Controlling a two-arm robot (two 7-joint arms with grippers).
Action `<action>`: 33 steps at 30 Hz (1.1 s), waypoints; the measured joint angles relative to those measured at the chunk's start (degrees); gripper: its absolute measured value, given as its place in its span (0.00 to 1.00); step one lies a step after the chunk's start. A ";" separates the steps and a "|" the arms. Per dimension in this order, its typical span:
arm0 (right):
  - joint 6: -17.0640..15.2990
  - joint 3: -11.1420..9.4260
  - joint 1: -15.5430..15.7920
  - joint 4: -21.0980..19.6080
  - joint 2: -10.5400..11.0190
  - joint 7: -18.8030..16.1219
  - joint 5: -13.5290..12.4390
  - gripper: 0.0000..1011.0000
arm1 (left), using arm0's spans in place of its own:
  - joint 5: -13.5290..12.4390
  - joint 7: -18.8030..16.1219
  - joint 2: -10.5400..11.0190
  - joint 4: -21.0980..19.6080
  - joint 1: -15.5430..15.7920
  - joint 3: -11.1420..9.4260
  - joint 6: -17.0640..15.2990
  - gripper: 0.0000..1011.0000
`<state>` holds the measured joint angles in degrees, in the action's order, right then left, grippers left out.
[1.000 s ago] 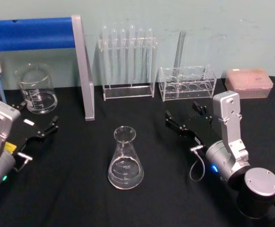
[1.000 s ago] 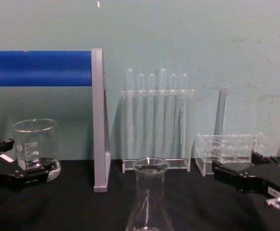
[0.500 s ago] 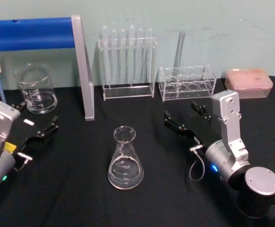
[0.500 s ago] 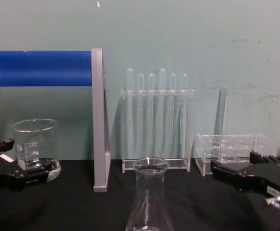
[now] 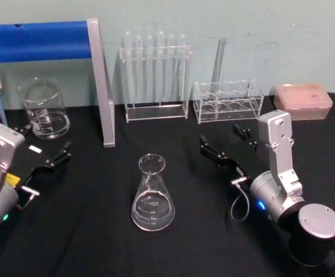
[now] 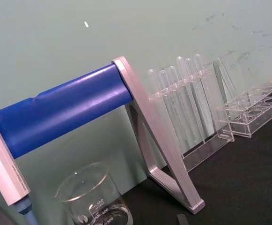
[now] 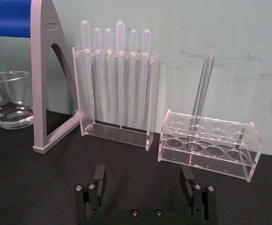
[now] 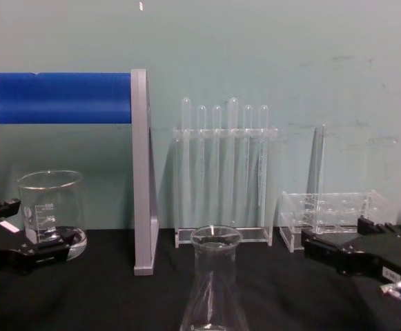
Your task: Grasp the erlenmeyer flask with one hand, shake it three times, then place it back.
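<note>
The erlenmeyer flask (image 5: 153, 193) is clear glass and stands upright on the black table, roughly midway between my two arms; its neck and rim rise at the bottom centre of the chest view (image 8: 214, 289). My right gripper (image 5: 224, 140) is open, to the right of the flask and a little farther back, apart from it. The right wrist view shows that gripper (image 7: 143, 180) with nothing between its fingers. My left gripper (image 5: 45, 141) is open near the table's left side, close to the beaker and well clear of the flask.
A glass beaker (image 5: 43, 109) stands at the back left beside a blue bar stand (image 5: 40, 40) with a grey upright (image 5: 104, 86). Along the back wall are a pipette rack (image 5: 154, 75), a clear tube rack (image 5: 228, 101) and a pink box (image 5: 302, 101).
My right gripper has stayed in about the same place. The flask and the left arm look unchanged.
</note>
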<state>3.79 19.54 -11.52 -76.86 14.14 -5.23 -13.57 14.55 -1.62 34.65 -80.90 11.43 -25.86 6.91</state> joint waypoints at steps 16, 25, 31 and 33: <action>0.01 0.08 -0.02 0.00 0.06 0.07 -0.14 0.99 | 0.00 0.00 0.00 0.00 0.00 0.00 0.00 0.99; 0.02 0.08 -0.02 0.00 0.06 0.08 -0.19 0.99 | 0.00 0.00 0.00 0.00 0.00 0.00 0.00 0.99; 0.02 0.08 -0.01 0.00 0.07 0.08 -0.21 0.99 | 0.00 0.00 0.00 0.00 0.00 0.00 0.00 0.99; 0.02 0.08 -0.02 0.00 0.07 0.08 -0.21 0.99 | 0.00 0.00 0.00 0.00 0.00 0.00 0.00 0.99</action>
<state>3.81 19.62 -11.54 -76.85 14.20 -5.15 -13.78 14.55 -1.62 34.65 -80.90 11.43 -25.86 6.91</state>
